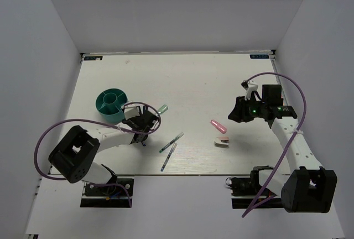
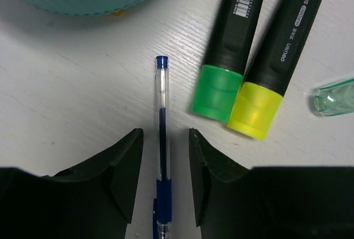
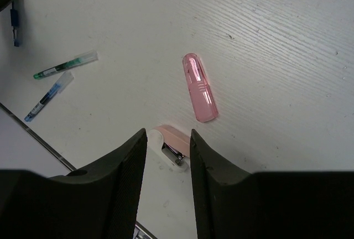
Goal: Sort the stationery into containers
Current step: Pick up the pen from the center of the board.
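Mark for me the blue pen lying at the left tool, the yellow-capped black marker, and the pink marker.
blue pen (image 2: pixel 162 123): left wrist view, on the clear barrel.
yellow-capped black marker (image 2: pixel 253 110): left wrist view, on the yellow cap.
pink marker (image 3: pixel 199 87): right wrist view, middle of its body.

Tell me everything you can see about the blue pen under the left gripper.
The blue pen is thin, with a clear plastic barrel showing dark blue ink, a blue end plug and a blue grip. It lies flat on the white table, running lengthwise between the open fingers of the left gripper, which seem not to touch it.
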Motion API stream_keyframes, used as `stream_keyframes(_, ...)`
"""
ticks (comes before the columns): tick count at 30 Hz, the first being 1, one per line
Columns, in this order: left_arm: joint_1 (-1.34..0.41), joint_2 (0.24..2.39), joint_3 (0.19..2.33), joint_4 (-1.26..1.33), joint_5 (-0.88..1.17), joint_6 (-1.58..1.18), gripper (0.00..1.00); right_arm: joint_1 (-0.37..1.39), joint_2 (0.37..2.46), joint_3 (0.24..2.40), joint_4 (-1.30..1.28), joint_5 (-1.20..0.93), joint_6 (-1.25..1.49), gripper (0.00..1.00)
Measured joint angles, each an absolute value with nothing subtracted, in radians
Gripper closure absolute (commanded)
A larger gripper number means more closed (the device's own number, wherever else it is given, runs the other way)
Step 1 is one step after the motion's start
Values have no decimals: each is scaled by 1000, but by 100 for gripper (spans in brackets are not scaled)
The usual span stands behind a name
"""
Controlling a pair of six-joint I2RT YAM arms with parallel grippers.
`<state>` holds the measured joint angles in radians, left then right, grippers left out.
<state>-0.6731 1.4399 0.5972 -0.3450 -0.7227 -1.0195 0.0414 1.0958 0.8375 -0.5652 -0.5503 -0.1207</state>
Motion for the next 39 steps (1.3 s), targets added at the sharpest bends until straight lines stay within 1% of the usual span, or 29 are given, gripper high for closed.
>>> stream_keyframes(7,-680,1475,629,-388,-739,-1049,51,41,1096,838,-575,-549,-124,59)
stream_keyframes(8,-684,1479,633,-396,-741,-1056,52,41,1096,838,-575,-549,-124,59)
stream_keyframes(12,-693,1493,646,-413,-746,-1079,66,41,1095,838,-575,-549,-124,59)
stream_keyframes(13,-697,1496,648,-414,-749,-1084,73,41,1095,838,-575,-549,-123,59)
stream_keyframes(14,-701,1497,648,-414,-751,-1087,75,41,1094,838,-575,-549,-123,59)
stream_keyframes(15,-707,1499,649,-416,-756,-1094,82,41,1093,838,-575,-549,-123,59)
stream_keyframes(18,-723,1501,647,-419,-766,-1108,90,41,1089,838,-575,-549,-123,59)
stream_keyframes(19,-727,1501,646,-419,-770,-1110,95,41,1086,838,-575,-549,-123,59)
stream_keyframes(21,-735,1500,644,-419,-775,-1111,100,41,1081,838,-575,-549,-123,59)
stream_keyframes(25,-783,1490,669,-495,-754,-1093,100,41,1075,838,-575,-549,-124,59)
stream_keyframes(31,-869,1431,782,-669,-721,-1020,100,41,1073,838,-575,-549,-123,58)
stream_keyframes(36,-857,1291,878,-751,-809,-939,100,41,1073,838,-575,-549,-123,58)
stream_keyframes(39,-808,1217,919,-761,-879,-874,100,41,1072,838,-575,-550,-123,58)
